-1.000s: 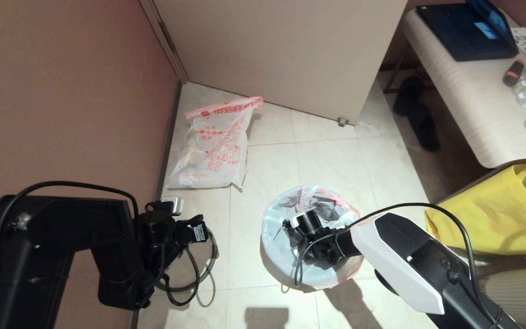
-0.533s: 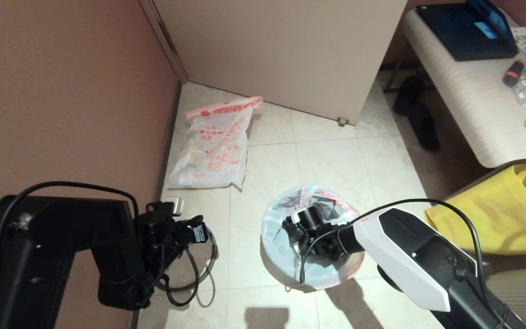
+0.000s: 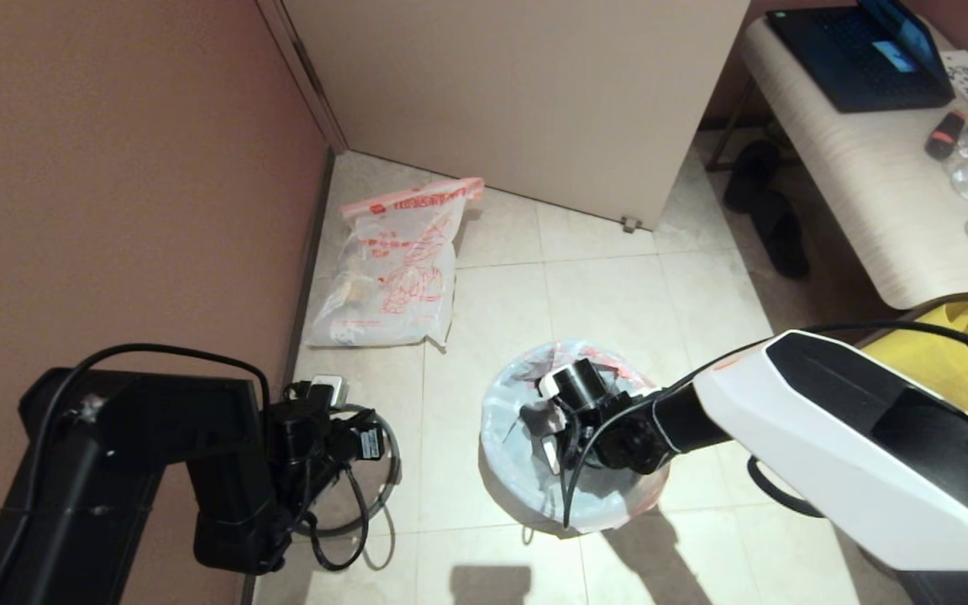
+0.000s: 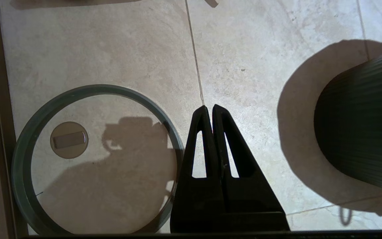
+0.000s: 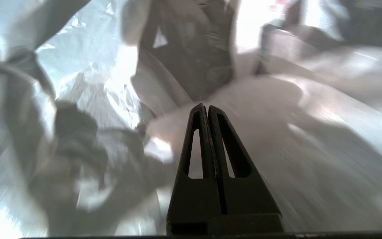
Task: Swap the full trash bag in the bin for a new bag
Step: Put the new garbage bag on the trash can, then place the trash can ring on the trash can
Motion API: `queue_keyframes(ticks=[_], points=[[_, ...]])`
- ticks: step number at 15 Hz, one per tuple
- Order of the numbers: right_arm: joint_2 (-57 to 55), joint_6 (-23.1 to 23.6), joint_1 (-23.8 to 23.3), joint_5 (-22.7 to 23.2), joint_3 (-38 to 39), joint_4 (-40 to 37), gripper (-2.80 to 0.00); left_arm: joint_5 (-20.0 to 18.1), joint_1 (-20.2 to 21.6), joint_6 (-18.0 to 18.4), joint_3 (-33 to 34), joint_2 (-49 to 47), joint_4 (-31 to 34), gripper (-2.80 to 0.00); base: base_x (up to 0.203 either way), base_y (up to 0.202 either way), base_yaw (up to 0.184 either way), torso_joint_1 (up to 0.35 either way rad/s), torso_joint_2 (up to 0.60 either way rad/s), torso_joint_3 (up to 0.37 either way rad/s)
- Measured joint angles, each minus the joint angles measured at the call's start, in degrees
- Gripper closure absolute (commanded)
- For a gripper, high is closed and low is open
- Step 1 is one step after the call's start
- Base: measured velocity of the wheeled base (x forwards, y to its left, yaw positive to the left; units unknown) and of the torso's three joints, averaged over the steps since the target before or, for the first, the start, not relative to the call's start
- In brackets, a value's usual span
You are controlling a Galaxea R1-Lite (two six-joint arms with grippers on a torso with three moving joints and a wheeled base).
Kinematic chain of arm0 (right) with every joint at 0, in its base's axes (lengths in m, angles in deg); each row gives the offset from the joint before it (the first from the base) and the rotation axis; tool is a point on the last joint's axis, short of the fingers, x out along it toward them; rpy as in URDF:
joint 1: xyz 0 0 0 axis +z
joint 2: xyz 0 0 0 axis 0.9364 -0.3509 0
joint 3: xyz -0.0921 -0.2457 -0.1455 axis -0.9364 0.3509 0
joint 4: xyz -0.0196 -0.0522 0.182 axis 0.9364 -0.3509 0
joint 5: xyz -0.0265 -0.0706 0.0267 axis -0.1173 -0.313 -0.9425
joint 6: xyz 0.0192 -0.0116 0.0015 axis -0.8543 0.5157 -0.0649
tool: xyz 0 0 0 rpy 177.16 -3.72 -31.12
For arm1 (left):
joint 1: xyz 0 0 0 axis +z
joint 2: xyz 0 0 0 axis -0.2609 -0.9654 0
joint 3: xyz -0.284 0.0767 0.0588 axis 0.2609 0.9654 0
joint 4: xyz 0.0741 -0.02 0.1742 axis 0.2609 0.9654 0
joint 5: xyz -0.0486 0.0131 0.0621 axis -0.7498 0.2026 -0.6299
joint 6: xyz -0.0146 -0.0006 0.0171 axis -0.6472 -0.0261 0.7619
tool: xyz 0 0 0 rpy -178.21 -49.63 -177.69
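— Fingers? Pressed together on both: right gripper (image 5: pixel 204 108) closed on nothing visible, tips down among crinkled film; left gripper (image 4: pixel 209 108) closed too, empty, above bare floor tiles (image 4: pixel 111 49).

— And the containers?

— The bin (image 3: pixel 572 445), out on the floor, lined with the new bag (image 3: pixel 505 428), film draped over the rim and down the outside. Right gripper (image 3: pixel 551 420) reaching into its mouth. Nothing but rumpled plastic (image 5: pixel 88 99) seen inside. The full trash bag (image 3: pixel 396 273) well apart, slumped on the floor against the wall corner, lumpy contents showing through the red print.

— Anything shown by only one view?

— Left wrist view only: the ribbed black side of the bin (image 4: pixel 363 129). Head view only: yellow bag (image 3: pixel 946 344), table (image 3: pixel 870 193) with laptop (image 3: pixel 862 50).
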Motion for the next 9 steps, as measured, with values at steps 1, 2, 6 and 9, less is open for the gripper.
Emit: queue_keyframes(ticks=[1,2,6,9], points=[[3.04,-1.41,0.14,0.05,2.54,-0.10,0.00,0.06,0.00,0.16,-0.75,-0.68,-0.02,0.00,0.000,0.000,0.000,0.000,0.00,0.000],[6.22,-2.82,0.31,0.13,4.91,-0.11,0.00,0.21,-0.10,0.31,-1.17,-1.08,0.00,0.00,0.000,0.000,0.000,0.000,0.00,0.000],[19.58,-11.14,-0.14,0.59,14.91,-1.62,0.00,6.16,-2.08,0.65,-4.09,-1.16,9.65,0.00,0.000,0.000,0.000,0.000,0.00,0.000],[27.20,-13.18,-5.17,4.05,23.80,-0.60,0.00,10.69,-3.27,0.77,-8.98,-2.85,20.33,0.00,0.000,0.000,0.000,0.000,0.00,0.000]])
